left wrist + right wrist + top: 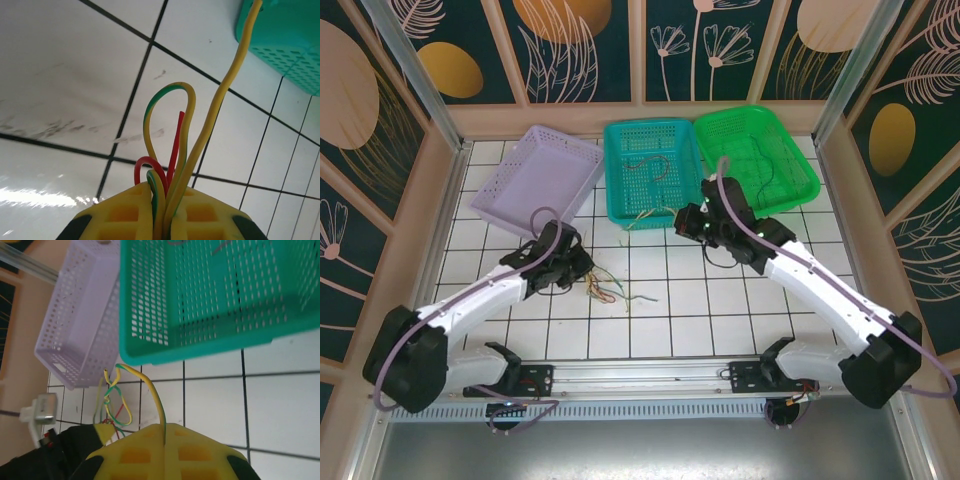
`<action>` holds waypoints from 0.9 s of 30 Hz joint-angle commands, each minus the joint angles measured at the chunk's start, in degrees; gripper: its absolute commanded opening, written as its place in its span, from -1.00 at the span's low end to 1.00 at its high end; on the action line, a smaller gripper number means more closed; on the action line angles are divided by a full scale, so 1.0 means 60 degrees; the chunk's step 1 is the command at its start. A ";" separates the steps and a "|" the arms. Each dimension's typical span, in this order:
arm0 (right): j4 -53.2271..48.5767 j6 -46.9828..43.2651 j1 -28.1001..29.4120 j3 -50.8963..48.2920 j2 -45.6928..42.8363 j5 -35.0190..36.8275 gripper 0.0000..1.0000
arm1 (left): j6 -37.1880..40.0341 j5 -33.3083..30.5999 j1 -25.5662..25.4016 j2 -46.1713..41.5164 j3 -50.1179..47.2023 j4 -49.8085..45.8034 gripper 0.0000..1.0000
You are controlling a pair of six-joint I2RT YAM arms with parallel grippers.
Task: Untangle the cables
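Now, the left gripper [162, 200] has its jaws clamped on a bunch of cables [185, 130], yellow-green and red, looping over the table [60, 75]. Right gripper [164, 432] jaws pinch one green-yellow wire [156, 395], which arcs past the teal basket [200, 352] into a twisted knot

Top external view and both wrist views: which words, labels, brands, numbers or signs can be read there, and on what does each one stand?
None can be read. The purple basket, teal basket and green basket show no lettering; the wall panels bear only plant drawings. The cables, and the left gripper and right gripper shut on them, show no print.
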 commanded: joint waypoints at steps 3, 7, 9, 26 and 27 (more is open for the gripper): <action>-0.0579 -0.1541 -0.0257 0.0423 -0.0262 0.0599 -1.00 | -0.0167 0.0356 -0.0013 0.1393 0.0579 0.1897 -0.53; -0.0490 -0.2139 -0.0332 0.0512 -0.0274 0.0531 -1.00 | 0.0155 0.0400 -0.0052 0.1860 0.1129 0.1737 0.04; -0.0598 -0.2559 -0.0353 0.0560 -0.0242 0.0538 -1.00 | 0.0331 0.0102 -0.0055 0.1463 0.1311 0.1539 0.24; -0.1245 -0.6015 -0.0948 0.1901 0.0898 -0.2825 -1.00 | 0.4885 0.5427 -0.0030 0.0620 0.2834 0.3084 -0.02; -0.1400 -0.6152 -0.0941 0.1996 0.1031 -0.3029 -1.00 | 0.5027 0.5580 -0.0031 0.0720 0.2843 0.3091 -0.02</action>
